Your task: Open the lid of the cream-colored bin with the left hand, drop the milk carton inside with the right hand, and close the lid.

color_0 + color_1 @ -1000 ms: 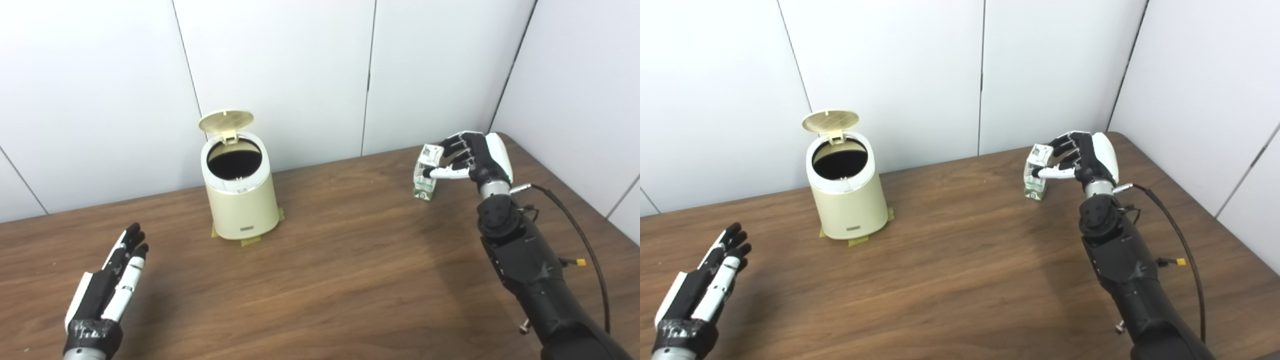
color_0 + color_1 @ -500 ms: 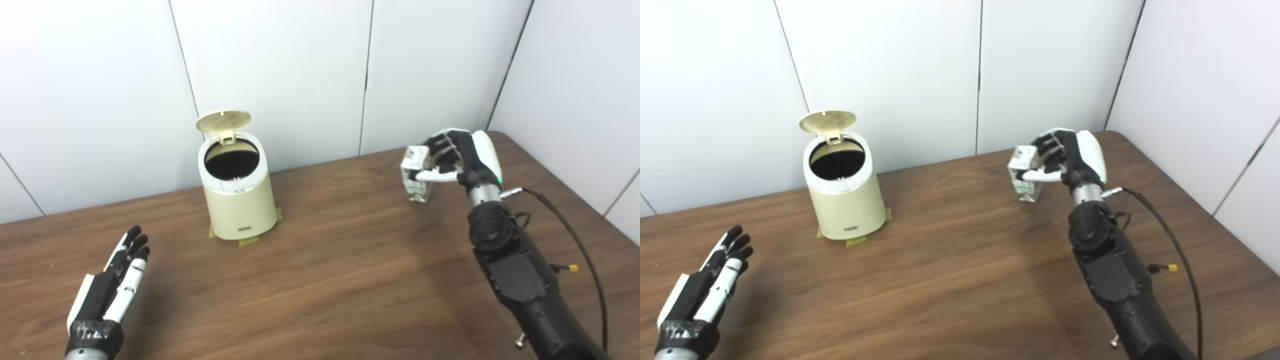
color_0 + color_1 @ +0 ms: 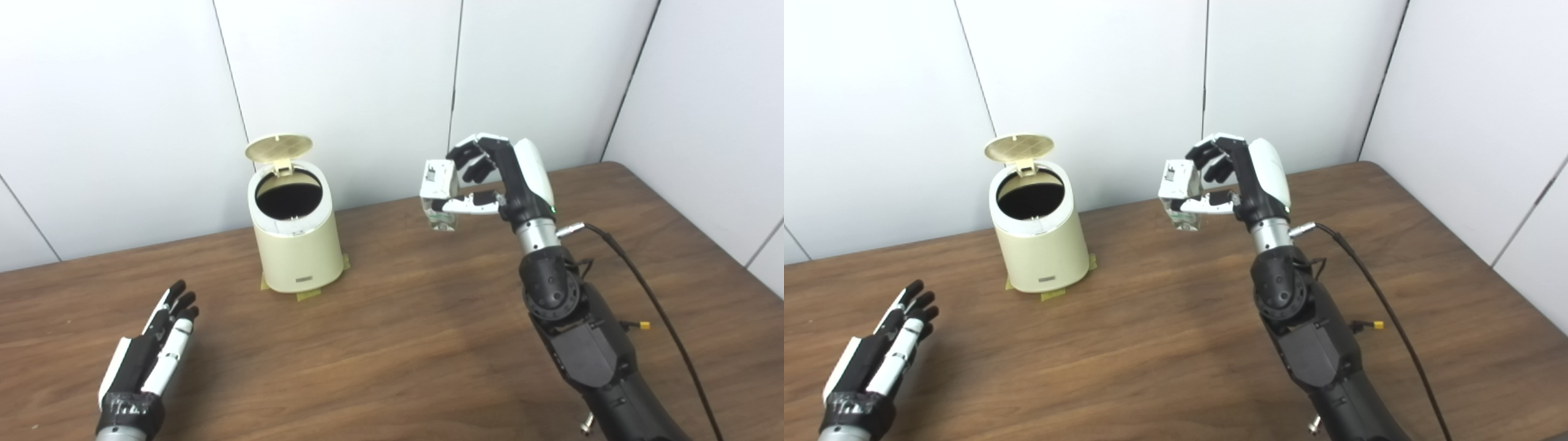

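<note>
The cream-colored bin (image 3: 297, 248) stands at the back of the table, left of centre, on bits of tape. Its round lid (image 3: 278, 147) is tipped up behind the dark opening. My right hand (image 3: 499, 177) is shut on the small white and green milk carton (image 3: 439, 196), which hangs in the air above the table, to the right of the bin and about level with its rim. My left hand (image 3: 153, 355) is held open and upright above the front left of the table, well apart from the bin, with nothing in it.
The brown wooden table (image 3: 392, 343) meets white wall panels behind and to the right. A black cable (image 3: 649, 306) runs from my right wrist down toward the front right. My right forearm (image 3: 582, 343) rises from the bottom edge.
My right hand has lifted the milk carton off the table at the back right and carried it left toward the bin. The left hand has stayed in place. The lid stays up.
</note>
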